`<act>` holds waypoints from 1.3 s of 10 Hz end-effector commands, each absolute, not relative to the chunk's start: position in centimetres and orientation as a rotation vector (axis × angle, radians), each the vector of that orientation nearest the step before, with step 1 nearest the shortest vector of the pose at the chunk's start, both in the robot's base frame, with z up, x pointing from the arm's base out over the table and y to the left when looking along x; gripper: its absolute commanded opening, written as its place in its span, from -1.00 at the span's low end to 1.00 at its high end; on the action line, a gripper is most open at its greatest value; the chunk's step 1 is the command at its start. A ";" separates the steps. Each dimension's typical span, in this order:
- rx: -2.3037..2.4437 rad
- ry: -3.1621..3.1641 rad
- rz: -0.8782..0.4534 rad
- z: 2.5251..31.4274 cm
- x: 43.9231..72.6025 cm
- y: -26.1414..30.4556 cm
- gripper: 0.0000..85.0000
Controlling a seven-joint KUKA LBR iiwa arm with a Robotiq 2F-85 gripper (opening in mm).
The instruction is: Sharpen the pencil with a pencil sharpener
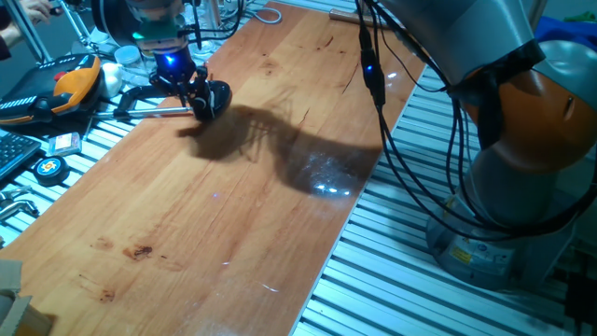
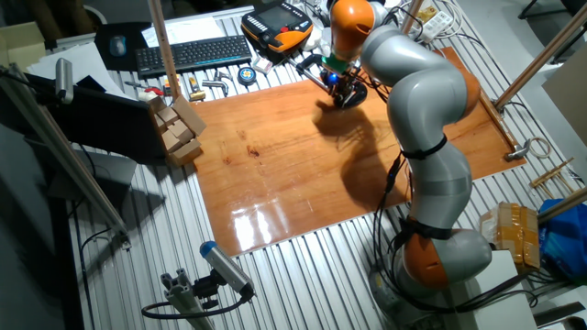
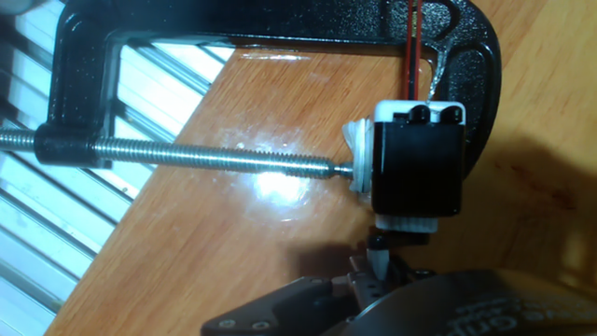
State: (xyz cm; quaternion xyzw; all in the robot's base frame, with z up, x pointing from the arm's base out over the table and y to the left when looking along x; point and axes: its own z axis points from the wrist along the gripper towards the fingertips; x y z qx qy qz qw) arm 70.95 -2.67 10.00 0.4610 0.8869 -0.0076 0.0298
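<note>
The small black box-shaped pencil sharpener point(image 3: 418, 168), with white end plates, sits at the far edge of the wooden desk point(image 1: 233, 215), at about 11 o'clock of the board in one fixed view. A black cast-metal C-clamp point(image 3: 280, 23) holds it there: the frame arches over the body, and the threaded steel screw point(image 3: 205, 161) runs in from 9 o'clock to press a white pad against the sharpener's side. This fixing presumably keeps the sharpener from turning or sliding when a pencil is pushed into it, so that one arm suffices.

The robot's hand point(image 1: 198, 93) hangs directly over the sharpener, with the wrist pointing down. In the hand view a short pale tip point(image 3: 377, 254), probably the sharpener's crank handle, lies just below the sharpener at 6 o'clock, in line with its lower white plate; the red-and-black pencil enters from the top. The fingers are largely out of frame, but the hand is closed on something, probably the crank handle.

An orange-and-black handheld unit point(image 1: 65, 82) and a dark keyboard point(image 2: 188, 53) lie off the board.
</note>
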 end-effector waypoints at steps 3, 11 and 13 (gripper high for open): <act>1.419 2.738 -0.015 10.1 70.7 -2.9 -1.00; 1.409 2.750 -0.002 10.9 69.7 -3.5 -1.00; 1.400 2.752 0.011 10.7 69.5 -3.9 -1.00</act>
